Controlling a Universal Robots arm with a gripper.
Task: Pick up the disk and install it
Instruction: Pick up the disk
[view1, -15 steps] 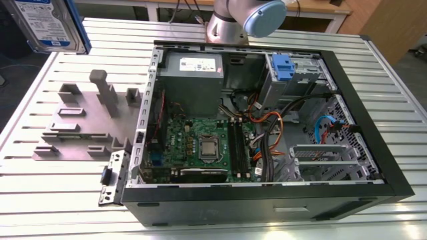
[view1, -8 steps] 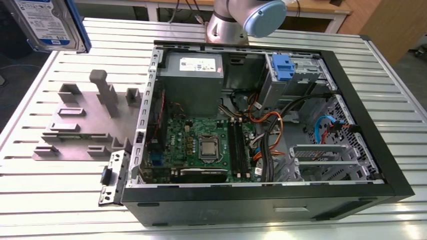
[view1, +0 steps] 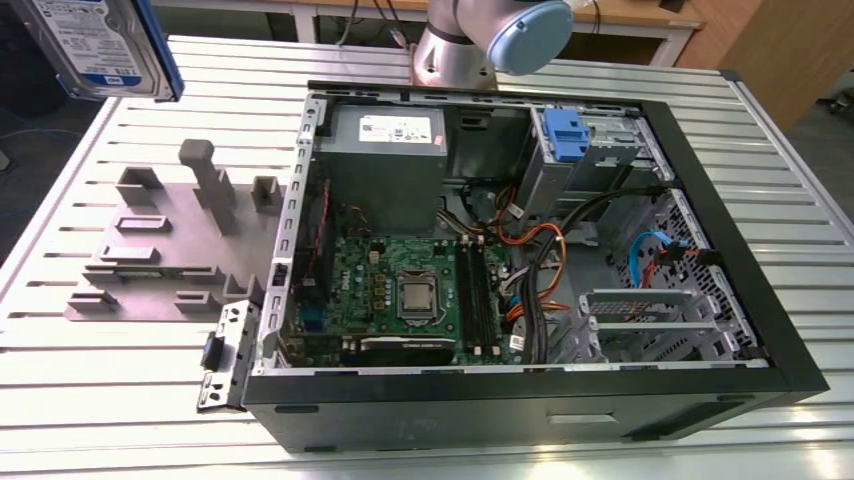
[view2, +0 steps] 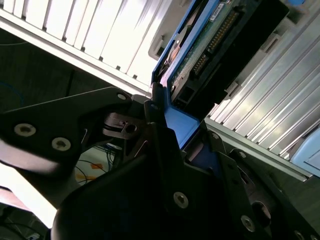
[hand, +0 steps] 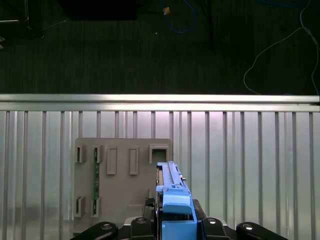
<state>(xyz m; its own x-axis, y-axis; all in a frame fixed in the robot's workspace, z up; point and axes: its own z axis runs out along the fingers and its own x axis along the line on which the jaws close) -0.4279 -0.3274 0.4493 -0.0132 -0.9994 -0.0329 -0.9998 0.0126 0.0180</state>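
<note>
The disk (view1: 100, 45) hangs high in the air at the exterior view's far left top, above the table's back corner. Its white-and-blue label faces the camera and a blue carrier frame runs along its edge. In the first wrist view the disk (hand: 172, 192) stands edge-on, blue frame outward, clamped in my gripper (hand: 172, 225). The second wrist view shows the disk's circuit-board side (view2: 210, 45) and blue frame, with my gripper (view2: 185, 132) shut on it and black fingers (view2: 159, 112) pressing its sides.
An open computer case (view1: 761, 300) lies on the slatted metal table (view1: 134, 400). Inside are a grey power-supply box (view1: 387, 140), a motherboard (view1: 400, 290), cables and a metal drive bay with a blue latch (view1: 566, 135). A grey fixture plate (view1: 160, 255) with upright posts lies beside the case.
</note>
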